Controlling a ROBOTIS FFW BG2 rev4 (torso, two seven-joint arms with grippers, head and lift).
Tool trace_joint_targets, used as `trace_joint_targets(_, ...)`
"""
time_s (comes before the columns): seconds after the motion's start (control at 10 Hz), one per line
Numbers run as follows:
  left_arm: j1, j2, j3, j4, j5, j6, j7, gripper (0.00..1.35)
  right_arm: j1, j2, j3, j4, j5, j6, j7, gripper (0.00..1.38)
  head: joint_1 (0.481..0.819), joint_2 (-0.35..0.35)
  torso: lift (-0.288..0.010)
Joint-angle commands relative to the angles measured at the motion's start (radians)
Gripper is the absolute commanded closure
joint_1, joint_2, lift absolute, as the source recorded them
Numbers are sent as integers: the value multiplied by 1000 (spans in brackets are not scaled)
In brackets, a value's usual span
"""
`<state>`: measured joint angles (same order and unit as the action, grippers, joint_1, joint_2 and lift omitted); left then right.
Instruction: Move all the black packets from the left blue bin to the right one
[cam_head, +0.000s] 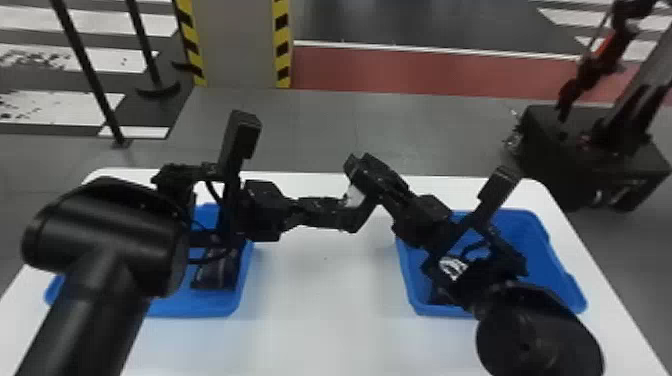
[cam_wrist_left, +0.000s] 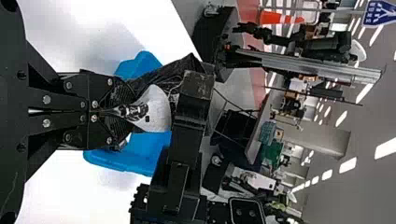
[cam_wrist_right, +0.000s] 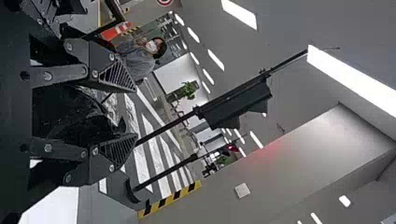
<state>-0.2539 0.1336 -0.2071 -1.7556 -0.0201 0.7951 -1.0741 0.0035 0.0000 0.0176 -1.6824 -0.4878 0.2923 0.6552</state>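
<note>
The blue plastic left bin (cam_head: 195, 310) is partly covered by the black left arm (cam_head: 105, 250), the blue plastic right bin (cam_head: 547, 250) by the black right arm (cam_head: 537, 330); the white desk (cam_head: 320, 320) is cut off.

Head view's got a grey pillar (cam_head: 240, 45) with yellow-and-black striped edges, a couple of black poles (cam_head: 89, 70) left of it, and a red floor strip (cam_head: 400, 72) running off to its right. Left wrist cam catches an orange cone (cam_wrist_left: 271, 17), right one a green plant (cam_wrist_right: 189, 89) way back.
</note>
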Motion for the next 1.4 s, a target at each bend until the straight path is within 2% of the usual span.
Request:
trace_joint_targets(0.0, -4, 0, 6, 0, -1, -5, 2, 1200, 4, 1, 4, 0, -5, 2, 9, 1282, 695, -64, -110)
trace_joint_targets(0.2, -4, -5, 14, 2, 6, -20, 6, 1200, 4, 1, 4, 7, -8, 5, 24, 1282, 695, -56, -110)
trace_joint_targets(0.3, 6, -6, 18, 0, 19, -37, 23, 1128, 4, 1, 2, 20, -23, 0, 24, 1280, 695, -54, -110)
trace_joint_targets(0.4, 30, -6, 34, 0, 25, -44, 45, 730, 9, 1, -5, 22, -38, -8, 23, 1282, 695, -54, -110)
trace_joint_targets(0.5, 55, -11, 63, 0, 17, -59, 49, 271, 11, 1, -39, 20, -35, -13, 23, 1280, 695, -53, -110)
trace_joint_targets(0.6, 84, -9, 94, -3, 15, -81, 49, 68, 16, 1, -80, 15, -32, -20, 23, 1280, 695, -55, -110)
trace_joint_targets(0.7, 129, -9, 135, -18, 19, -108, 48, 130, 23, 1, -130, 15, -32, -32, 18, 1282, 695, -63, -110)
trace_joint_targets(0.8, 200, -12, 209, -81, 14, -110, 48, 173, 26, -8, -176, 42, -28, -42, 3, 1282, 695, -70, -110)
trace_joint_targets(1.0, 320, -25, 362, -199, 5, -120, 51, 180, 26, -52, -225, 145, -32, -76, -29, 1280, 695, -85, -110)
trace_joint_targets(1.1, 372, -22, 436, -268, -12, -110, 51, 180, 26, -69, -251, 201, -38, -91, -45, 1280, 695, -79, -110)
trace_joint_targets(1.3, 435, -14, 540, -351, -29, -86, 52, 180, 23, -87, -271, 292, -37, -89, -58, 1280, 695, -59, -110)
